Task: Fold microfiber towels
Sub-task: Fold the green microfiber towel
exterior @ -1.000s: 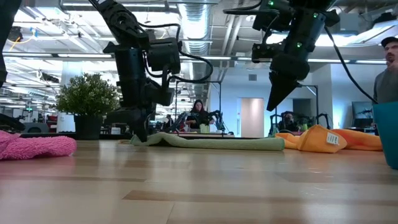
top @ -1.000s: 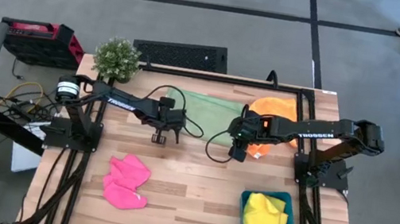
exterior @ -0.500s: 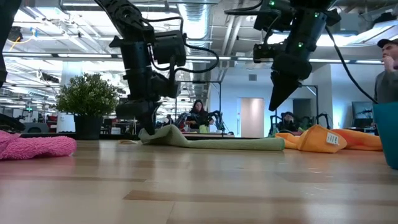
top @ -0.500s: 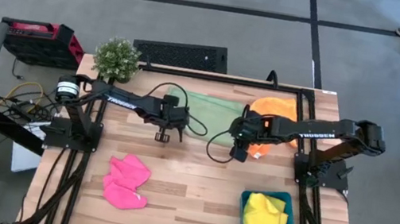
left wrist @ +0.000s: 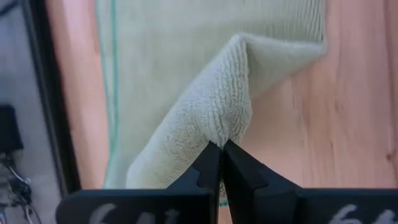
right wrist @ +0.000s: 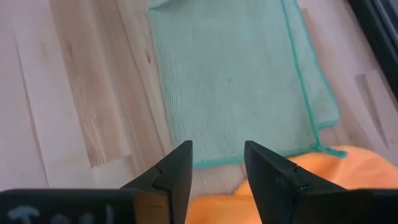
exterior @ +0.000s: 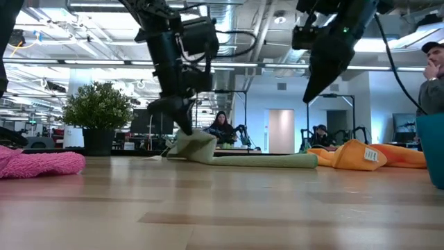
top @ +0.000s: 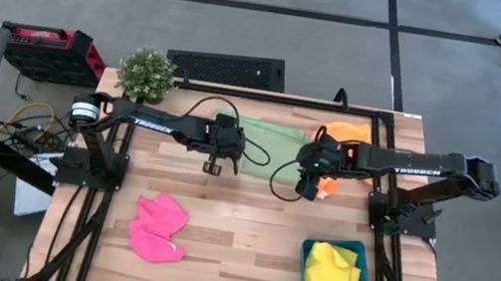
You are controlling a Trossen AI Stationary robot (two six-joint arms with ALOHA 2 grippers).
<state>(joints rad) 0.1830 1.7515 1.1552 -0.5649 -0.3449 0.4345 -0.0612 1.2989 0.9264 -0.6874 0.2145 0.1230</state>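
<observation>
The light green towel (top: 271,136) lies spread at the table's far middle, with its left near corner raised. My left gripper (top: 216,166) is shut on that corner. The orange towel (top: 347,134) lies bunched against the green towel's right edge. My right gripper (right wrist: 217,165) hangs open above the green towel's right near edge (right wrist: 249,155), where it meets the orange towel (right wrist: 348,171), and touches nothing. The pink towel (top: 159,229) lies crumpled at the near left. The yellow towel (top: 329,279) lies in the teal tray. My left gripper pinches the green towel's left near corner (left wrist: 229,127) between its two fingertips, coming from above and slanting down. The corner is lifted off the table (exterior: 191,142) and folds over below the fingers. The rest of the towel (exterior: 263,160) lies flat on the wood.
A potted plant (top: 147,72) stands at the far left corner. The teal tray (top: 369,270) sits at the near right corner. Bare wood lies in the table's middle and near middle (top: 246,231). A person (exterior: 433,76) stands beyond the table's right side.
My left gripper, shut throughout, has risen and gone toward the table's right, drawing the green towel's left near corner up off the wood and over toward the towel's middle; the rest has stayed flat. My right gripper has risen, staying open.
</observation>
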